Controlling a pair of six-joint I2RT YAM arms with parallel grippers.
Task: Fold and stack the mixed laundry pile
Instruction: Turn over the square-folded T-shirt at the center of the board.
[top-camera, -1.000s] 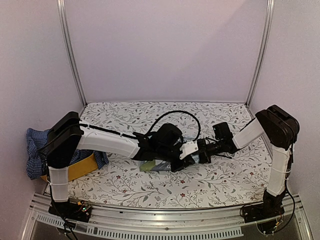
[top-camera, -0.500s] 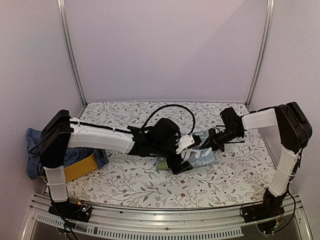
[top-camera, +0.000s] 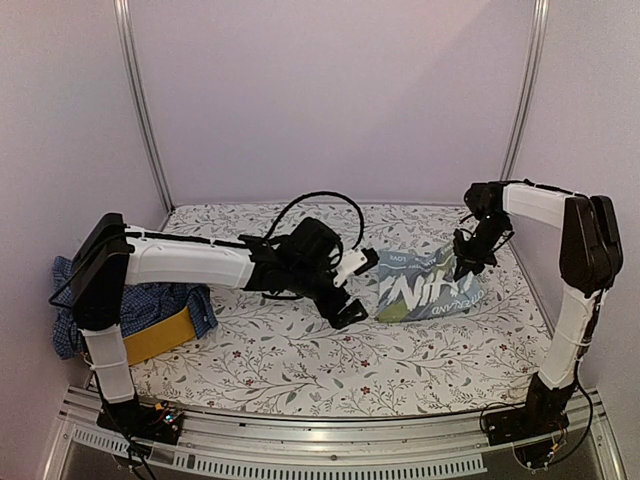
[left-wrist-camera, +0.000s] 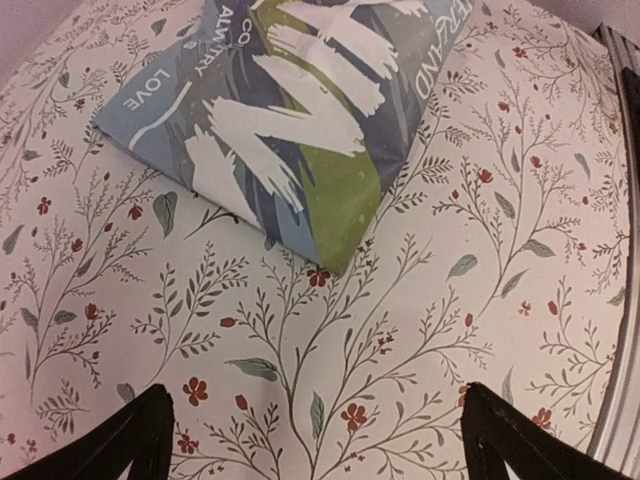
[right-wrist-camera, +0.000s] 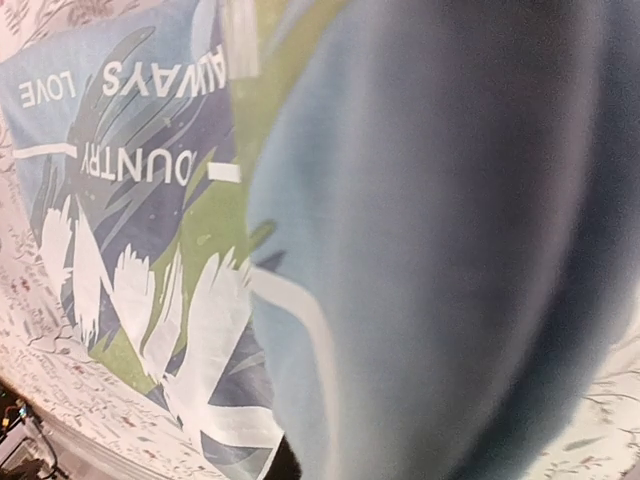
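Top external view: left tool (top-camera: 355, 290) was held apart beside the light blue T-shirt (top-camera: 425, 290); right tool (top-camera: 468, 265) was clamped on its edge.

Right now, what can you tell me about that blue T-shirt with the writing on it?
The T-shirt is soft light blue cloth, printed with white brush strokes, green and dark blue patches and white lettering. It lies folded into a roughly four-sided packet, print up, on the floral table cover, right of the middle. The right gripper pinches its right edge; the open left gripper hangs beside it, apart.
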